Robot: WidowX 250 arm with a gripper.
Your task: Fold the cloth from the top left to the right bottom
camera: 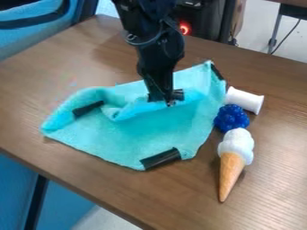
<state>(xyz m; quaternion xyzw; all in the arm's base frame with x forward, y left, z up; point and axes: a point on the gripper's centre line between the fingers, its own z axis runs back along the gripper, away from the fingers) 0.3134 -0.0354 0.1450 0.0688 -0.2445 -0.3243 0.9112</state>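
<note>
Cloth (150, 137) slants lengthwise, lower-left to upper-right; claw (166, 97) on it, grip unclear.

Room: a lab or office-like workspace; which of the two is unclear
Worktop: wood-grain table (78, 152), a black robot arm (162, 49) above it
Beyond the far edge: black equipment (203, 20) with a glowing red light (185, 28)
Far right: part of a second table (295, 2), its metal leg (276, 31), a dark cable (289, 35)
Floor: smooth, pale grey (256, 29)
Left side: blue panels (15, 191) with black edging
</note>
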